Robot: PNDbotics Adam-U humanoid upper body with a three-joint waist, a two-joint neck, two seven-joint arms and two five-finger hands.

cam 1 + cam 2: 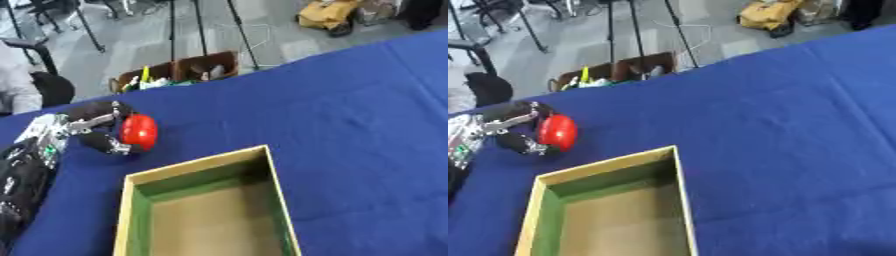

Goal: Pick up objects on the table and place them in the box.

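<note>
Blue tablecloth [350,115] bears the box [280,200]; left hand [96,127] curls round a red object [138,132].

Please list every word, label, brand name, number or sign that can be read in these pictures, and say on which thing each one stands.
None: no readable text shows in either view.
The round red object held in the robot's left hand: no label visible.
The open cardboard box with green inner walls: no print visible.
The blue tablecloth: plain.
The brown boxes on the floor beyond the table: contents too blurred to read.
</note>
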